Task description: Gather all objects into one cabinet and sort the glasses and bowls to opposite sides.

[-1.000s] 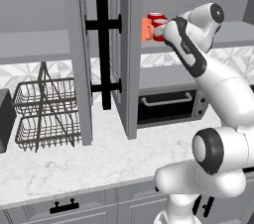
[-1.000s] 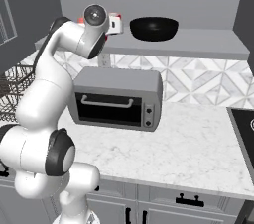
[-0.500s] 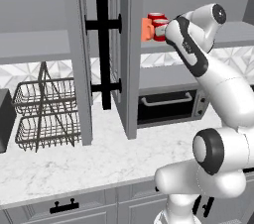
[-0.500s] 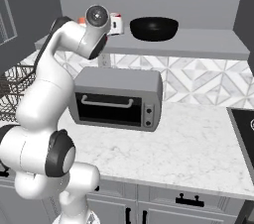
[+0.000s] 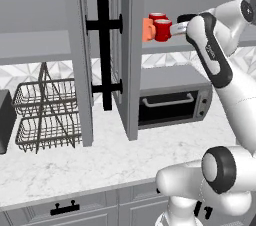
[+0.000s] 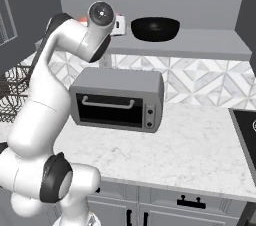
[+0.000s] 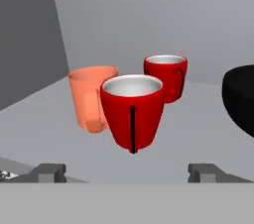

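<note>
From the left base view, we see our gripper backing away level along the cabinet shelf from a near red mug. A second red mug stands behind it and the orange cup is just beside it, toward the open cabinet door with its black bar handle. Below the shelf, a toaster oven and a wire rack rest on the marble surface.

From the right base view, our arm hides the mugs. The black bowl sits alone further along the shelf, well apart from its right end.

In the hand view, our fingers are spread wide and hold nothing. The near red mug stands centred between them, its handle turned toward us. The orange cup is touching or nearly touching that mug's side, the far mug stands behind, and the bowl's edge lies to the right.

We judge the step is withdrawing from the near mug after releasing it. To do it well, we should back straight out, keep the finger on the cup side clear of the orange cup, hold the fingers open, and clear the mugs before moving sideways.
</note>
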